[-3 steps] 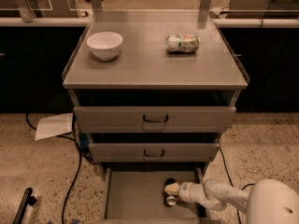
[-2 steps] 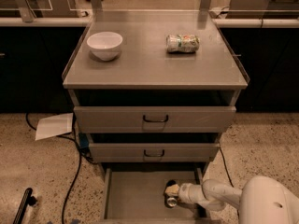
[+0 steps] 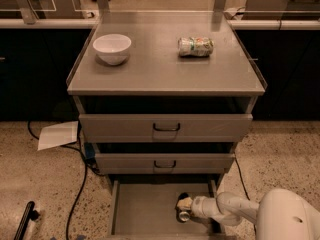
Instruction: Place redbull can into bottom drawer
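The bottom drawer (image 3: 145, 210) of the grey three-drawer cabinet is pulled open, and its flat grey inside shows. My gripper (image 3: 183, 204) reaches in from the right, low over the right part of the drawer floor. The redbull can (image 3: 184, 215) is right at the gripper's tip. Only its silver end and a little of its dark body show, and the rest is hidden by the gripper. I cannot see whether the can rests on the drawer floor or is held just above it.
A white bowl (image 3: 112, 48) and a lying green and white can (image 3: 195, 46) sit on the cabinet top. The two upper drawers are closed above the bottom one. A paper sheet (image 3: 58, 134), cables and a black object (image 3: 24, 224) lie on the floor at the left.
My white arm has shifted slightly at the lower right. The gripper and the can stay at about the same spot in the bottom drawer.
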### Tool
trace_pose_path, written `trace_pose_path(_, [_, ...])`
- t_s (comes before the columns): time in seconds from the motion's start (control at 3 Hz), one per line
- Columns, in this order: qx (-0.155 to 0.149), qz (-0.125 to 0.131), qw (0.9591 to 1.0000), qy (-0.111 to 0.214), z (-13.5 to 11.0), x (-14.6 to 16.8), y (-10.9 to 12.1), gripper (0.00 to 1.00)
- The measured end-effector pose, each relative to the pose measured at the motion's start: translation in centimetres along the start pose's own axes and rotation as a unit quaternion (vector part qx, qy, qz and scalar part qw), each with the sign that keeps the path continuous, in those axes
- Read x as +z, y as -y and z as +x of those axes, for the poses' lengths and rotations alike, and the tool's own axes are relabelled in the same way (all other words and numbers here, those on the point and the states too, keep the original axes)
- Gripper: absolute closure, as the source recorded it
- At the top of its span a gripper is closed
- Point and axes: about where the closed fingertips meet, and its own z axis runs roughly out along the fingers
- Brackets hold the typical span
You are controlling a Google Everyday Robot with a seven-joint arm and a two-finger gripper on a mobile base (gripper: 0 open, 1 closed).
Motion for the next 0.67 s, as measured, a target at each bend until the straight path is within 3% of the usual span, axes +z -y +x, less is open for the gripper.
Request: trace_pose_path(0.67, [0.000, 0.000, 1.0000, 0.000, 0.01, 0.01, 0.00, 0.11])
